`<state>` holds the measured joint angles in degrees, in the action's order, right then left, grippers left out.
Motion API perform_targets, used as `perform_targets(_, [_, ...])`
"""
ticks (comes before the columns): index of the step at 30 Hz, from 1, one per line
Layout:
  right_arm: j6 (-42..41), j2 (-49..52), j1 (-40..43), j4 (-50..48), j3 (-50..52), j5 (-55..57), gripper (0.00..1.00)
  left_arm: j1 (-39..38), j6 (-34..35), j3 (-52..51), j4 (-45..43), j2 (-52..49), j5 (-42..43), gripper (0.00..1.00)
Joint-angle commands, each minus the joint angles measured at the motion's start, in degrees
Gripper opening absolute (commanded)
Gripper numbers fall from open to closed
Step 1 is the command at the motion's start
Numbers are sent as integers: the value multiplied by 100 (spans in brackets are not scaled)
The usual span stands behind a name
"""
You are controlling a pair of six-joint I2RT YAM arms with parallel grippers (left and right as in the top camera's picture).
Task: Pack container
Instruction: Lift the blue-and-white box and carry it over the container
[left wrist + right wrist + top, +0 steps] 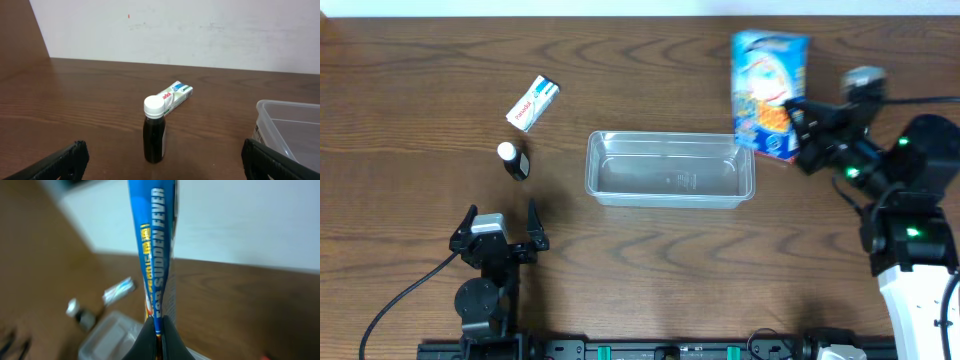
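One container [650, 176], beside right pincer [794, 122] gripping pouch [768, 75]

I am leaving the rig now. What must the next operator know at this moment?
Left gripper: open, empty, near the dark bottle.
Right gripper: shut on the blue packet, beside the container's right end.
Container: mid-table, empty.
Small white box: on the table, left of the container.
Done: packet gripped. Left: nothing packed yet; packet, bottle and box likely go in.
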<state>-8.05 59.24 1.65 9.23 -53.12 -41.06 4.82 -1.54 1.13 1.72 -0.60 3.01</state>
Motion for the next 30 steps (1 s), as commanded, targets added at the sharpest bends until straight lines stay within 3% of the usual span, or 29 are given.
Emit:
perform_targets(1, [2446, 44, -575, 92, -81, -455, 1, 26, -15, -90, 216, 31, -46, 98])
perform_targets(6, [5252, 330, -1408, 616, -81, 577, 1, 26, -15, -90, 216, 31, -48, 98])
perform_targets(11, [6518, 903, -2076, 704, -81, 2074, 1, 26, -15, -90, 216, 31, -46, 98])
perform_targets(18, [6902, 1818, -2535, 474, -81, 3139, 1, 26, -15, -90, 216, 31, -46, 98])
perform_targets(30, [6900, 2179, -2673, 708, -81, 3211, 1, 26, -15, -90, 216, 31, -46, 98])
